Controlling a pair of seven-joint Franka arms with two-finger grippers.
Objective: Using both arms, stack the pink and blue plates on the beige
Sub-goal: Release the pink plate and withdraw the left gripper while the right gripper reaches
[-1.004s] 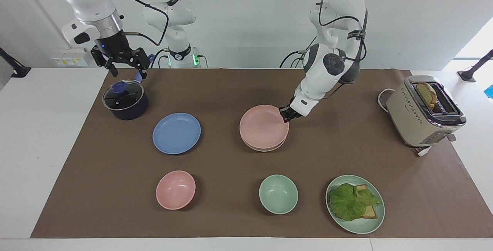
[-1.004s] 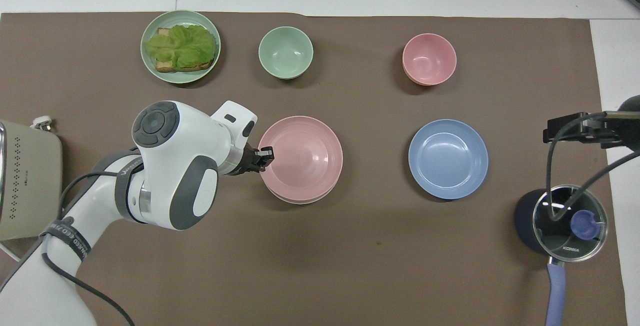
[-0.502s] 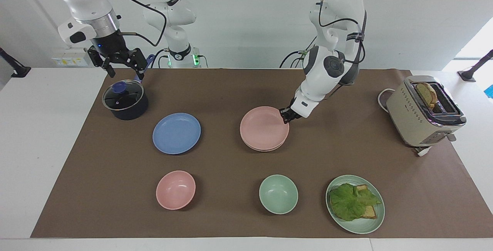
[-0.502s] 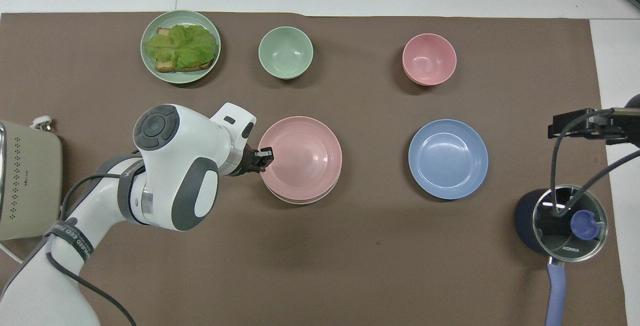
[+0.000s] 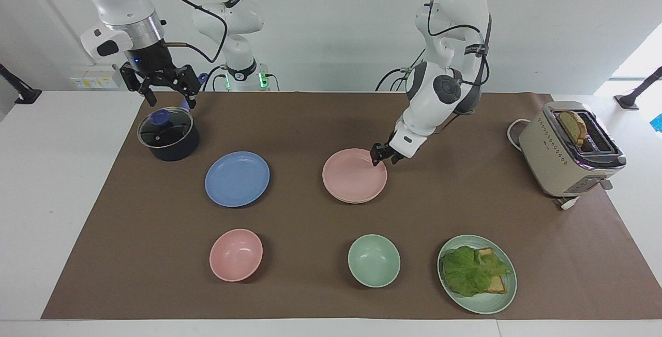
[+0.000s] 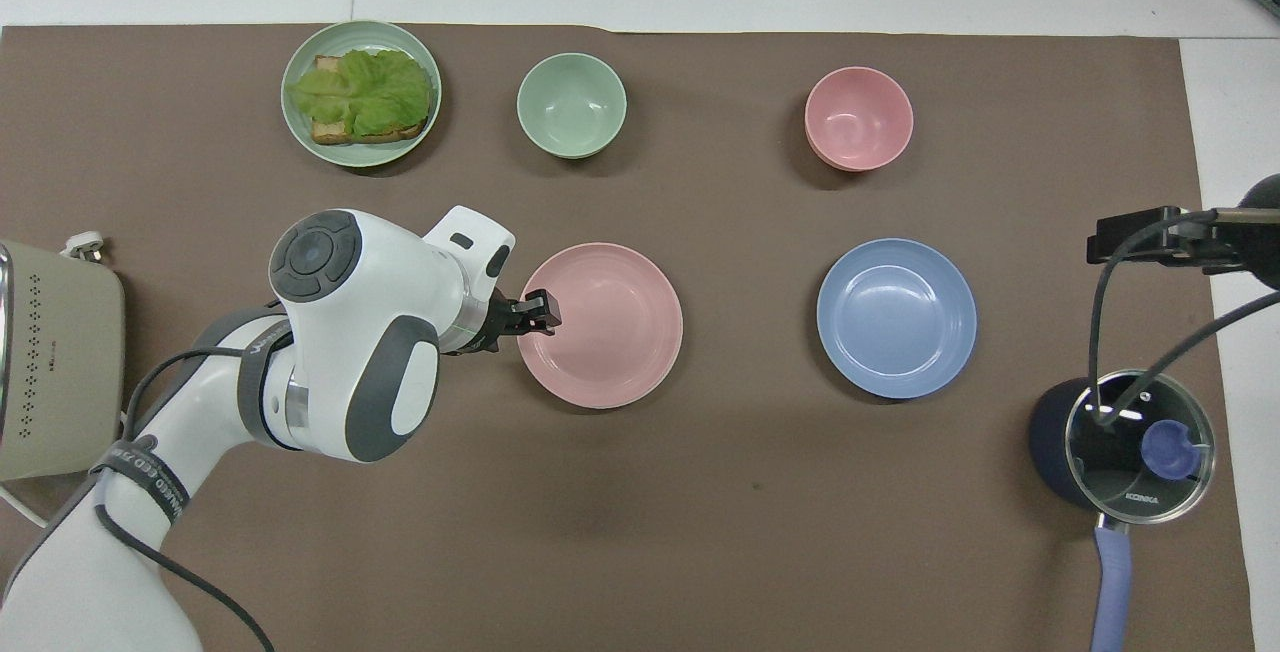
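1. Pot [image 5: 168, 135] clearance first. Your right pincer [image 5: 173, 100] hangs high to the side of the lidded pot at the right arm's end of the table, jaws wide apart and empty. If it drops straight toward the blue plate [image 5: 237, 179], which lies just farther out on the mat, a finger could clip the lid knob.
2. Pink plate [image 5: 354, 177] sits flat on the beige plate [image 5: 356, 202] mid-table, with only a sliver of beige showing. Your left pincer [image 5: 383, 157] is at its rim toward the left arm's end, fingers seemingly apart and gripping nothing. Pull away low or sideways and you could drag the pink plate off centre.
3. Blue plate lies flat with a low rim. A shallow bite could let it slip or tilt during the carry.
4. Pink bowl [image 5: 236, 254] and green bowl [image 5: 373, 260] sit farther out. A wide swing could knock them.
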